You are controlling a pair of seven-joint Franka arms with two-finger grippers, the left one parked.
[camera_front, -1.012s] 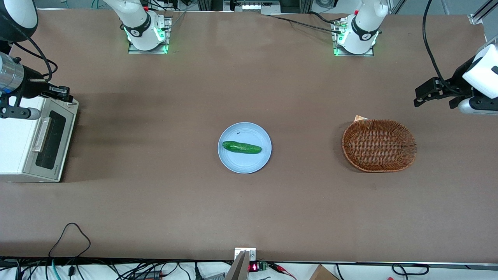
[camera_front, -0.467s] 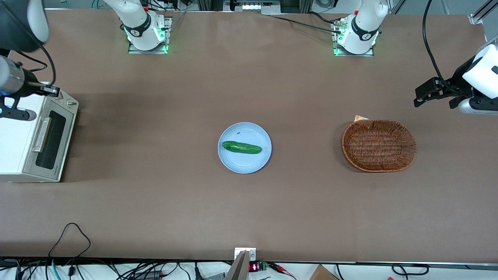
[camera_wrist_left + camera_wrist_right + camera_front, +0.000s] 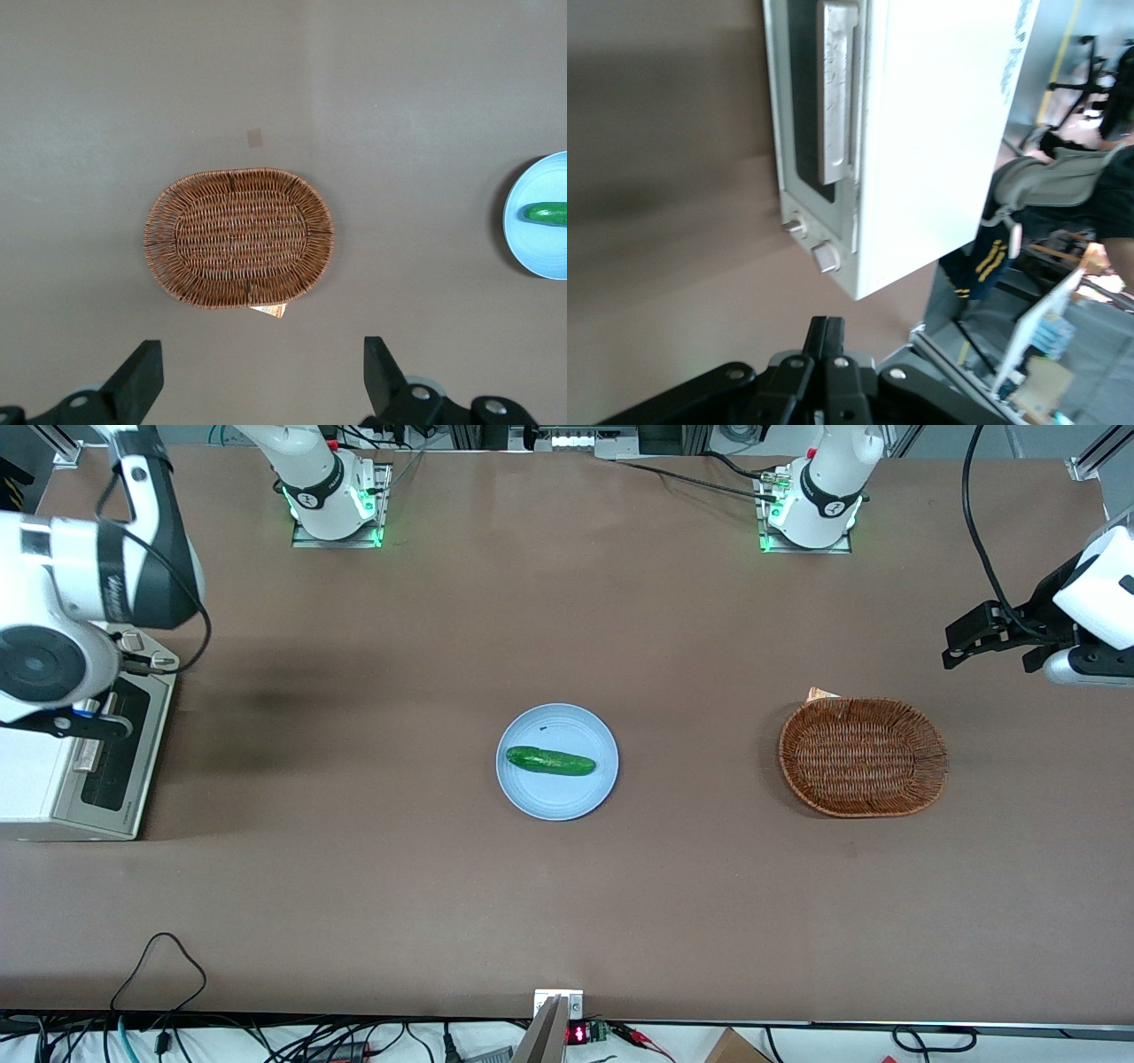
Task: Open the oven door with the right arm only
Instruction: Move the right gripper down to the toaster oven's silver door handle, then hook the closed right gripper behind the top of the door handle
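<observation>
The tool (image 3: pixel 826 354) is squeezed shut above the oven (image 3: pixel 35 779), holding nothing. The oven door (image 3: pixel 111 753) is closed. A cucumber (image 3: pixel 550 761) lies on the blue plate (image 3: pixel 558 802).

White oven (image 3: pixel 35 779) with dark-windowed cream-grey oven door (image 3: pixel 111 757), black gripper (image 3: pixel 826 354), green cucumber (image 3: pixel 550 761), pale blue plate (image 3: pixel 557 802), brown woven basket (image 3: pixel 864 756), brown table (image 3: pixel 567 903)
</observation>
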